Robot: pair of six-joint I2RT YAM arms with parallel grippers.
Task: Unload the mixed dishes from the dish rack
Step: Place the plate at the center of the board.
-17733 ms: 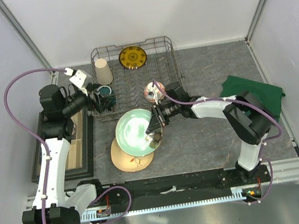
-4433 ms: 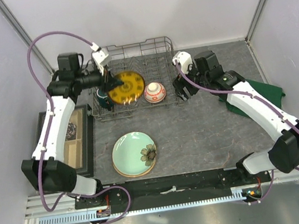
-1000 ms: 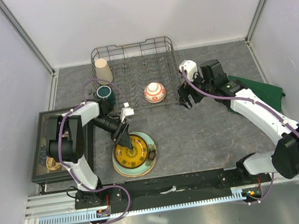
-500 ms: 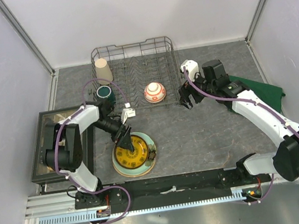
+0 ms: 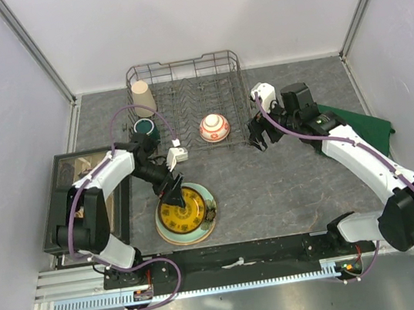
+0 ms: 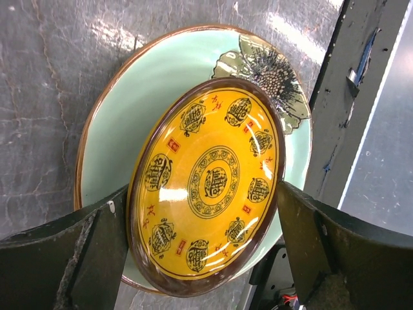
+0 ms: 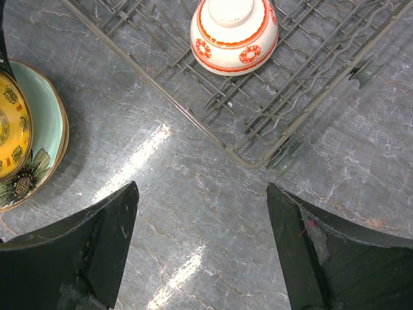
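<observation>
The small yellow dark-patterned plate (image 5: 182,209) (image 6: 206,187) lies on the pale-green flower plate (image 5: 203,199) (image 6: 129,110), with a cream rim (image 5: 160,229) showing under the stack. My left gripper (image 5: 172,192) (image 6: 201,187) is open, one finger on each side of the yellow plate. In the dish rack (image 5: 221,90) (image 7: 271,97) are the red-and-white bowl (image 5: 214,128) (image 7: 233,26), upside down, the tall beige cup (image 5: 142,98) and the dark green mug (image 5: 145,129). Beside the rack's right front corner, my right gripper (image 5: 259,136) (image 7: 201,187) hangs open over bare table.
A flat dark-framed tray (image 5: 54,225) lies at the left, partly under the left arm. A dark green cloth (image 5: 358,121) lies at the right. A black rail (image 5: 238,256) (image 6: 348,97) runs along the near edge, close to the plate stack.
My left gripper has opened wider around the yellow plate, which now rests on the stack, and the left arm's elbow has shifted. The right arm has moved away from the plate stack.
</observation>
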